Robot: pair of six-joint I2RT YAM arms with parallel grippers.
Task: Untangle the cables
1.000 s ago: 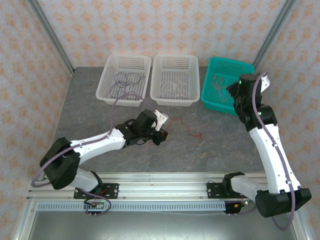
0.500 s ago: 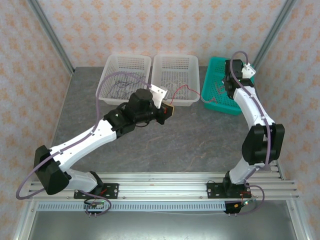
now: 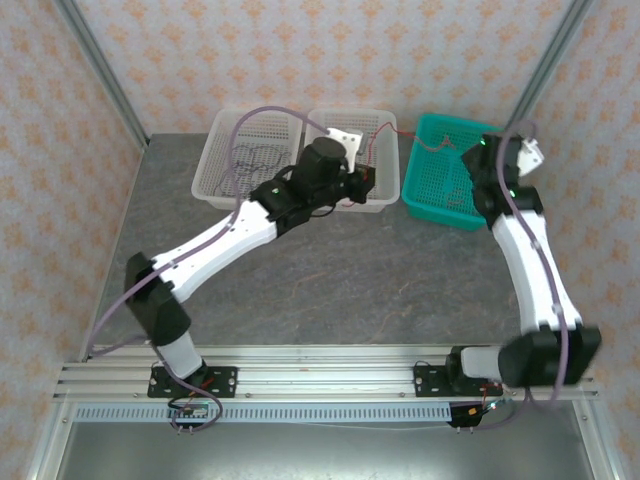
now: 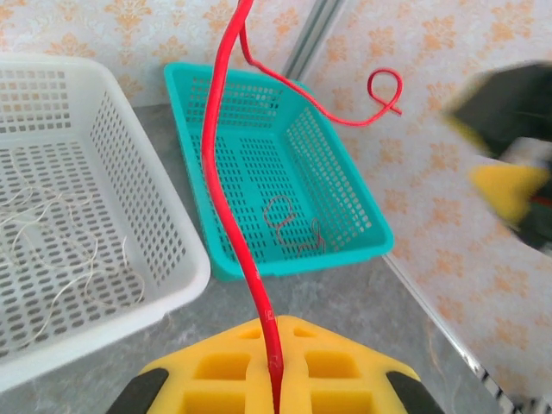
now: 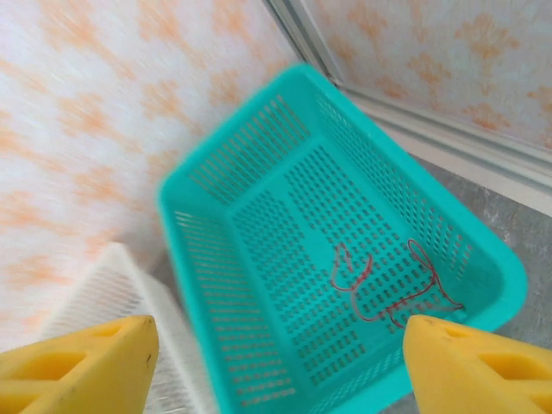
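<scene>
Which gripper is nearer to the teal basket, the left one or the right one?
Right. The right gripper hangs open directly above the teal basket. The left gripper, shut on a red cable, is to its left, by the middle white basket.

Along the far edge of the worktop (image 3: pixel 380 290) three stand in a row: left basket (image 3: pixel 212 160), middle basket (image 4: pixel 129 190), right basket (image 4: pixel 302 263), each with cables (image 5: pixel 388 289) inside. A raised cable (image 4: pixel 226 190) runs from the left fingers (image 4: pixel 345 388) over the right basket.
</scene>
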